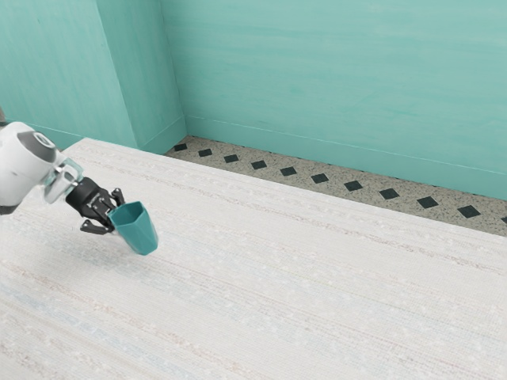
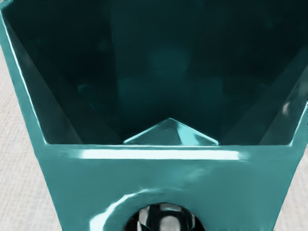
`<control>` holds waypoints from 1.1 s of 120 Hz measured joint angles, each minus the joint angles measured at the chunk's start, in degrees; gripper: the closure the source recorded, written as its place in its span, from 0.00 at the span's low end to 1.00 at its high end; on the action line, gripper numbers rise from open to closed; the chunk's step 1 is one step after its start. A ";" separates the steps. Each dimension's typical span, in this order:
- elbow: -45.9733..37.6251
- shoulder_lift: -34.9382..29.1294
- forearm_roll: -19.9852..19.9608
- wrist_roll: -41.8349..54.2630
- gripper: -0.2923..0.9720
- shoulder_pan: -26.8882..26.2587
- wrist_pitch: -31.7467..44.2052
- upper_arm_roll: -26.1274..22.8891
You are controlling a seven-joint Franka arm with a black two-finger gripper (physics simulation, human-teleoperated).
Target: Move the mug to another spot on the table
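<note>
Tool (image 1: 111, 212) is pinching the mug (image 1: 136, 228) on its handle side. The fingers are a narrow gap apart, one above and one below, and look closed on it in the exterior view. The mug is at the exterior view's left, tilted, with its mouth turned up toward the arm and its base toward the surface (image 1: 317, 301). Can't tell if the base touches the surface or is just off it. In the wrist view the mug (image 2: 159, 163) is right under the hand, looking into its dark inside, with the handle (image 2: 161, 219) loop nearest the camera. Handling guess: rigid with glossy faceted walls, so probably slick. Nothing visible inside, so probably light. The body tapers, so a wall grip could slide; the handle or the rim beside it looks safer. The tilt suggests it could pivot in the grip, so move slowly.
</note>
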 joint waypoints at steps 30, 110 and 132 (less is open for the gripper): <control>0.10 1.45 -0.24 -0.16 0.75 -6.77 4.98 0.01; -3.02 5.19 -0.58 -9.02 0.69 -13.08 15.78 -0.70; -3.21 5.87 -0.36 -13.10 0.59 -13.04 15.90 -0.71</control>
